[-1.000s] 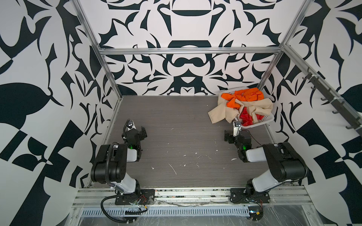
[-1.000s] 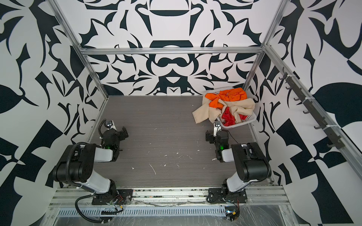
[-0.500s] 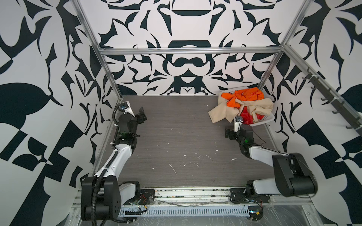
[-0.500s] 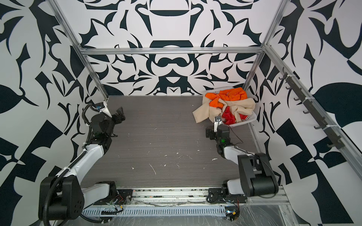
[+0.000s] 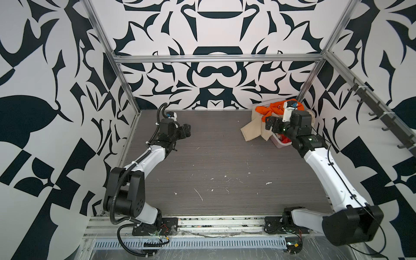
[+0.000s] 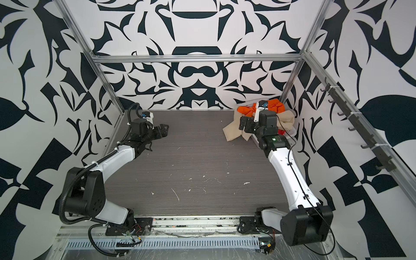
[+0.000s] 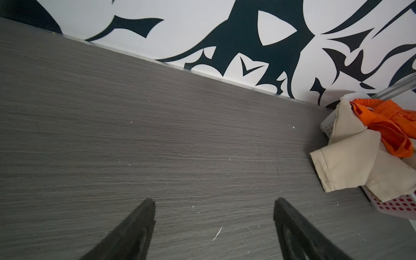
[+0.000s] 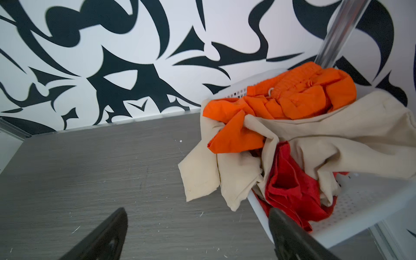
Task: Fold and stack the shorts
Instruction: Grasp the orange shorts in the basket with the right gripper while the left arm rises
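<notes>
Orange, beige and red cloth shorts (image 8: 315,139) await picking in a white perforated plastic basket (image 8: 364,202); just beside it, the wide, empty right gripper (image 8: 197,210) should pinch one.

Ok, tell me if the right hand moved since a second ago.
Yes. The right hand has moved mostly upward, now higher than the white basket and the beige shorts.

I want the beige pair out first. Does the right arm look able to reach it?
Likely yes: the open right tool hovers close by the basket, and the beige shorts drape over its rim, only partly covered by the orange shorts.
</notes>
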Controlling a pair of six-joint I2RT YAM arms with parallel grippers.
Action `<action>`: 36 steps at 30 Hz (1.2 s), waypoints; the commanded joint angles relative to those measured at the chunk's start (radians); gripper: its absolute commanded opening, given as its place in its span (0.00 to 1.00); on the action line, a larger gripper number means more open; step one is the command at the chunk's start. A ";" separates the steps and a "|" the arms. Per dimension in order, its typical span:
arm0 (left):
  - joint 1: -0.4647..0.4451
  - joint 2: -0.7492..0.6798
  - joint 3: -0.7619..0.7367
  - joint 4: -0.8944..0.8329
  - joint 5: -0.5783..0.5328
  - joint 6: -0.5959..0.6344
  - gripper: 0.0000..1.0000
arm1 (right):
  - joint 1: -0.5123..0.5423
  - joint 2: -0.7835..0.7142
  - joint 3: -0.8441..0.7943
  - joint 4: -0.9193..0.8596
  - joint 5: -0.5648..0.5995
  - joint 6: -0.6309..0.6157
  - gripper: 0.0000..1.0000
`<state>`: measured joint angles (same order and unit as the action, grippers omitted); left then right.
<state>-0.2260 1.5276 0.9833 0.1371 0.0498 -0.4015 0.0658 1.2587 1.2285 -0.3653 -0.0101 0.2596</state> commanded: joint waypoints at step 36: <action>-0.004 0.060 0.025 -0.025 0.062 -0.053 0.86 | 0.009 0.421 0.402 -0.504 -0.196 0.048 0.96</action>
<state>-0.2276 1.6207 1.0122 0.1326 0.1020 -0.4694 0.0929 1.7393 1.5101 -0.8173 -0.3298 0.3141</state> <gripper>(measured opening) 0.858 0.958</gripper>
